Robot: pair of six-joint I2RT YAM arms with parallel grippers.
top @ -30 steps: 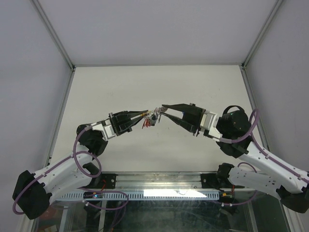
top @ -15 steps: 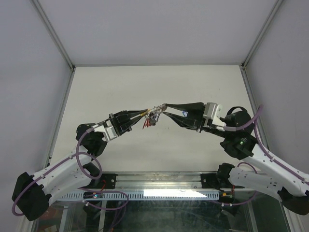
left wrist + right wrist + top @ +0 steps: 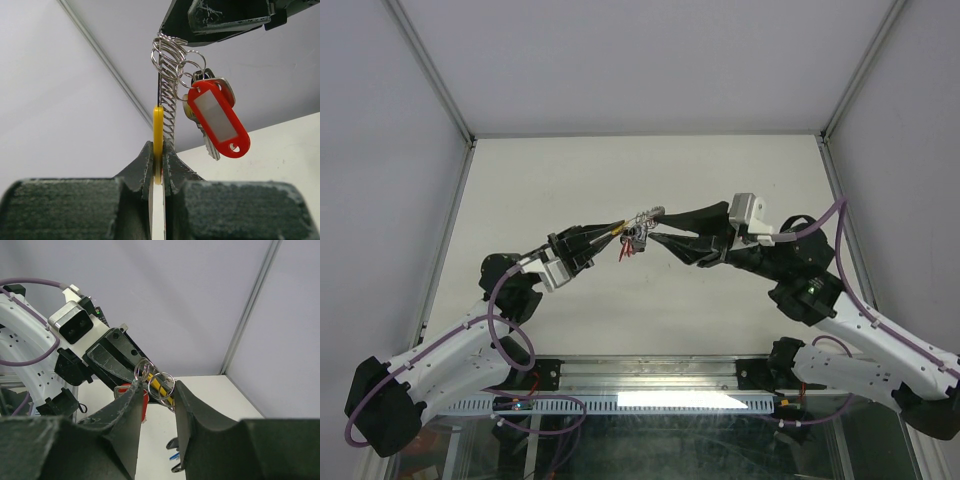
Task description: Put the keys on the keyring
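The keyring (image 3: 169,100) hangs in the air between the 2 arms, well above the worktop (image 3: 570,180). Its coiled length runs straight out from the tips of the left end effector (image 3: 158,165) toward the right end effector (image 3: 159,385), so its long axis lies on the line joining the 2.

The left end effector is clamped tight on a yellow tag (image 3: 158,127), and the near end of the coil sits just beside that tag at the jaws. The far end of the coil meets the underside of the right end effector's tip. That end effector's fingers (image 3: 125,410) stand a narrow gap apart with small wire loops in the gap. Whether they pinch the loops cannot be told.

A bunch of keys (image 3: 210,145) with a red tag (image 3: 217,117) hangs off the far part of the coil, to 1 side of the axis and nearer the right end effector.

The coming move probably depends on working the yellow-tagged piece along that same axis, with the right end effector steadying the far end. The worktop lies well below both tips and the side walls stand well apart from them. The only tight spot is the short span between the 2 end effectors.
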